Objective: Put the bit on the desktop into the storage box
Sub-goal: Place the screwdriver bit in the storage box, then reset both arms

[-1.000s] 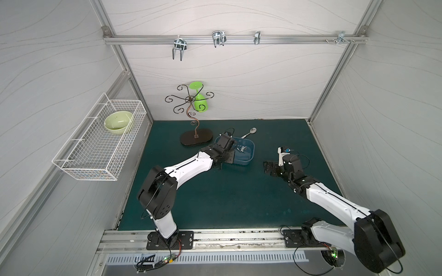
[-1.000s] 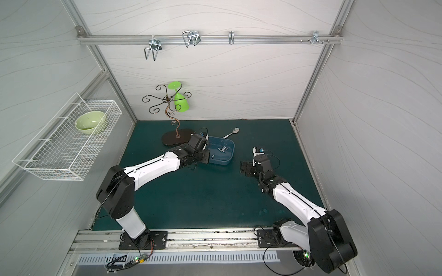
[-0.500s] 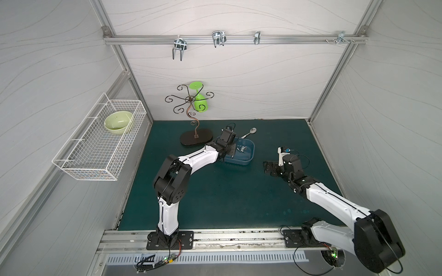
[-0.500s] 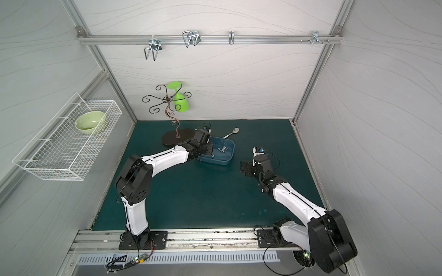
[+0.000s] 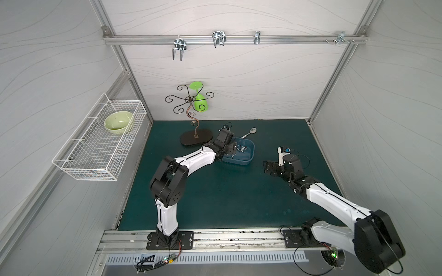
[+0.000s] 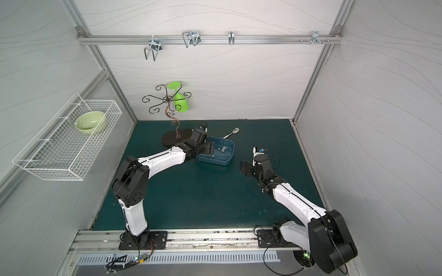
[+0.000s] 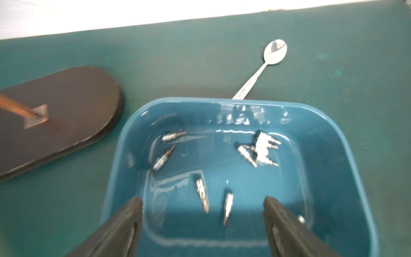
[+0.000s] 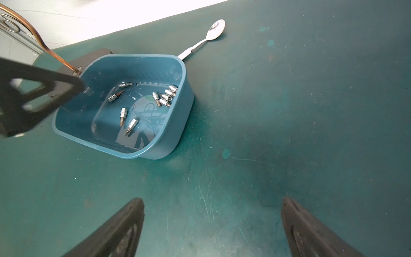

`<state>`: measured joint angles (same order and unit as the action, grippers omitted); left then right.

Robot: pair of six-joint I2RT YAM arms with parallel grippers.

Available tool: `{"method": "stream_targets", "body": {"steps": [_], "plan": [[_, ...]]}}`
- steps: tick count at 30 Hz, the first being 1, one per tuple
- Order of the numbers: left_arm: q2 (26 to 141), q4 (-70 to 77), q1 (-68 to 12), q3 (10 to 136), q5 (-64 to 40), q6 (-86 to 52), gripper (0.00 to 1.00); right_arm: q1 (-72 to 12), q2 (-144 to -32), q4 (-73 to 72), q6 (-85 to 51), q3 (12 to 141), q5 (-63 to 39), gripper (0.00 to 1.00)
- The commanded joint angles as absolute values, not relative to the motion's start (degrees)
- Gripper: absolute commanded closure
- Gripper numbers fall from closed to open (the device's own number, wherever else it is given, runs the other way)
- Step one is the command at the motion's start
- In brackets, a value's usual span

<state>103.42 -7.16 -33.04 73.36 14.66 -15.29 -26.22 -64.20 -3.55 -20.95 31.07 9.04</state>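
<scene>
1. While its jaws stand spread wide with nothing between them, the left gripper [image 7: 202,199] hangs over the near end of the storage box [image 7: 222,101]. Its fingers [image 7: 129,220] frame the box's interior.
2. Several bits [image 7: 262,146] lie loose on the box floor, ahead of and below those jaws. The two nearest sit side by side between the fingers, their long axes roughly along the gripper's line of reach. A tight cluster rests nearer the far wall. Blur in the left wrist view makes an exact count unsafe.
3. The right gripper [image 8: 212,200], equally wide and empty, hovers over bare desktop [image 8: 311,111], well apart from the box on the robot's right.
4. Beyond the box's far rim lies a spoon [image 7: 274,52], its handle end meeting the rim. A dark stand base [image 7: 60,115] sits just beside the box.
5. Judgement: no bit shows on the desktop in any view, so the delivery appears finished. The left arm is directly over the box and the nearer of the two. Its likely next move is a lift clear of the rim.
</scene>
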Motion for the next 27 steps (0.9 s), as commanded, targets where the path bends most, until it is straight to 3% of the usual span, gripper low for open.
{"method": "stream_targets", "body": {"steps": [1,7,19,27], "plan": [[95.14,-1.73,-32.85,68.09,16.75,-16.99,0.07,-26.00,-62.61,-5.72,-19.32,31.20,8.93,0.01],[80.01,2.19,-32.71,53.58,19.76,-17.11,0.01,-26.02,-61.45,-8.07,-16.42,29.55,9.21,0.01],[54.44,8.52,-31.33,32.21,30.75,-4.50,0.01,-26.19,-54.24,-13.32,-9.21,23.71,13.99,0.01],[49.55,20.48,-27.66,21.05,37.31,-0.53,0.01,-26.10,-50.84,-7.32,-3.49,26.10,23.04,0.01]]}}
